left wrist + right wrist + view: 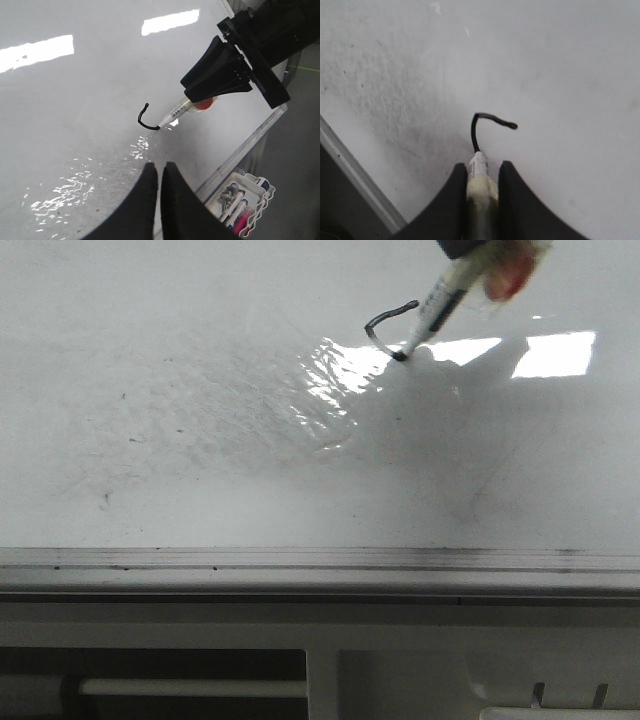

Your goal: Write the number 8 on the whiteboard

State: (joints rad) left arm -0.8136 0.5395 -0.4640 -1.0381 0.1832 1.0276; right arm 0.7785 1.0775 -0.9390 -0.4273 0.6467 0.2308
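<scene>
A large glossy whiteboard (200, 440) fills most of the front view, with a silver-grey rail along its lower edge. In the upper right of that frame, the right end effector (482, 185) grips a marker (435, 308) tightly between its two fingers, with the tip pressed on the board. Only the start of the number 8 (385, 323) exists: a short black hook, a top stroke turning down to the tip.

To write this stroke well, I judge the arm should hold steady tip contact and curve back across the centre, leaving room below for the lower loop.

The left end effector (160, 172) sits at the bottom centre of its own view, its fingers nearly together and holding nothing, off the stroke.

The left wrist view alone shows a basket of spare markers (242, 200) at lower right, beyond the board edge. The right wrist view shows the marker barrel seated between the fingers.
</scene>
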